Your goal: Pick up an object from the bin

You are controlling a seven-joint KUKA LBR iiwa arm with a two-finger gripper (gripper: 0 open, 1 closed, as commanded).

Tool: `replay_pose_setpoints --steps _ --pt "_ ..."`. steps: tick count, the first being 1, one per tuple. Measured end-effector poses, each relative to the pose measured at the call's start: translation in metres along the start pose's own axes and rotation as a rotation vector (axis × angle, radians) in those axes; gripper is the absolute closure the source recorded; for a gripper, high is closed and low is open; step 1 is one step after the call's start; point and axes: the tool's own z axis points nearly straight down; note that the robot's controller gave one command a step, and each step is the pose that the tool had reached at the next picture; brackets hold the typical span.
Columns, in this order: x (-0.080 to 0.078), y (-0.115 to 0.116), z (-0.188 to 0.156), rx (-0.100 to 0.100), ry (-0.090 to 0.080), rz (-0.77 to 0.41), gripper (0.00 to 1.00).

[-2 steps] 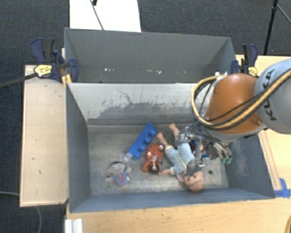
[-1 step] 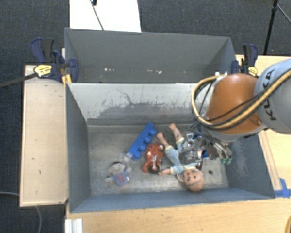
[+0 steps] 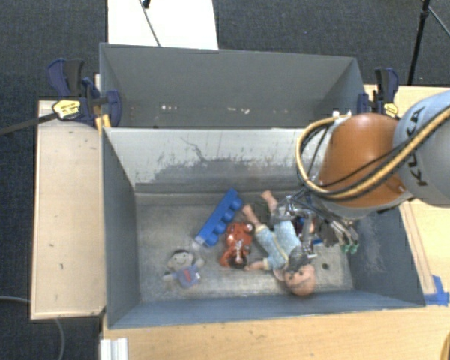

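Note:
My gripper hangs low at the right of the bin floor, right over a doll in pale blue clothes that lies with its head toward the front wall and its legs toward the back. A dark fingertip touches the doll near its shoulder. Just left of the doll lies a small red-orange figure. A blue toy brick lies slantwise further left.
A small grey and blue rag doll lies at the front left of the floor. The arm's orange dome and cables cover the bin's right wall above the gripper.

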Motion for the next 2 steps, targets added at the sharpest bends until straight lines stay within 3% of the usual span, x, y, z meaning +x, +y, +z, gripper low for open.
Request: replay_pose_setpoints --steps 1,2 --pt "0.0 0.0 0.0 0.0 0.0 0.0 0.0" --pt "-0.045 -0.003 0.035 0.004 -0.012 -0.529 1.0"
